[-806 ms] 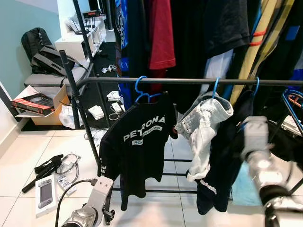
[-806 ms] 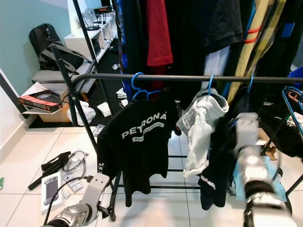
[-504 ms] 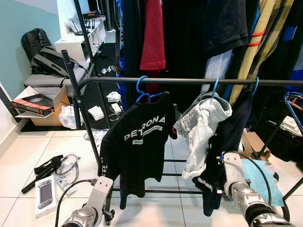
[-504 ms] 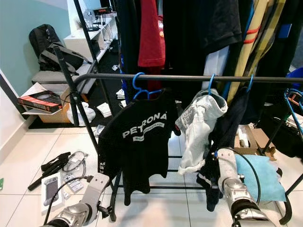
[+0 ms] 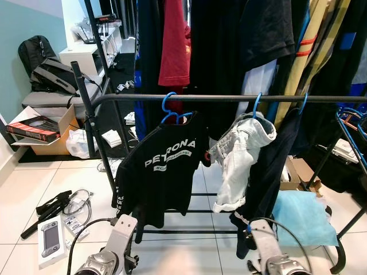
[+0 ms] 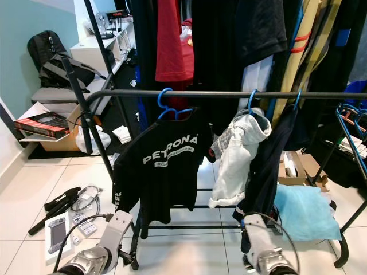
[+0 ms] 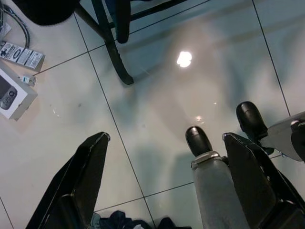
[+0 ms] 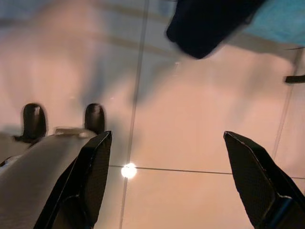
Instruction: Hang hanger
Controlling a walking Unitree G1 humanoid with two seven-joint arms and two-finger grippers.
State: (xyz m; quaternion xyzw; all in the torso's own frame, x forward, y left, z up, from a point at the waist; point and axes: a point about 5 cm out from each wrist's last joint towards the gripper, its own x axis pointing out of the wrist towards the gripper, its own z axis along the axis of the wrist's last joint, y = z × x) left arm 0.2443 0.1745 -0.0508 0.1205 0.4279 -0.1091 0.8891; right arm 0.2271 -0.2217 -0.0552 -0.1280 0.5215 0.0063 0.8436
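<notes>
Black shirt point(image 5: 160, 172) reading "PETRONA" hangs by blue hanger point(image 5: 172, 109) on the rail point(image 5: 229, 98).
Left tool point(image 7: 162, 176) and right tool point(image 8: 167, 176) gape wide, empty, over the floor point(image 7: 157, 95).

One rail point(image 5: 229, 98) with three blue hangers point(image 5: 170, 109) on it, carrying three garments: one black printed T-shirt point(image 5: 160, 172), one pale denim piece point(image 5: 241, 154), one dark garment point(image 5: 269, 172). One red shirt point(image 5: 174, 40) behind. One backpack point(image 5: 43, 63) on a grey seat; one cardboard box point(image 5: 51, 129), one blue cloth point(image 5: 304, 217), one handheld console point(image 5: 49, 243) on the floor.
</notes>
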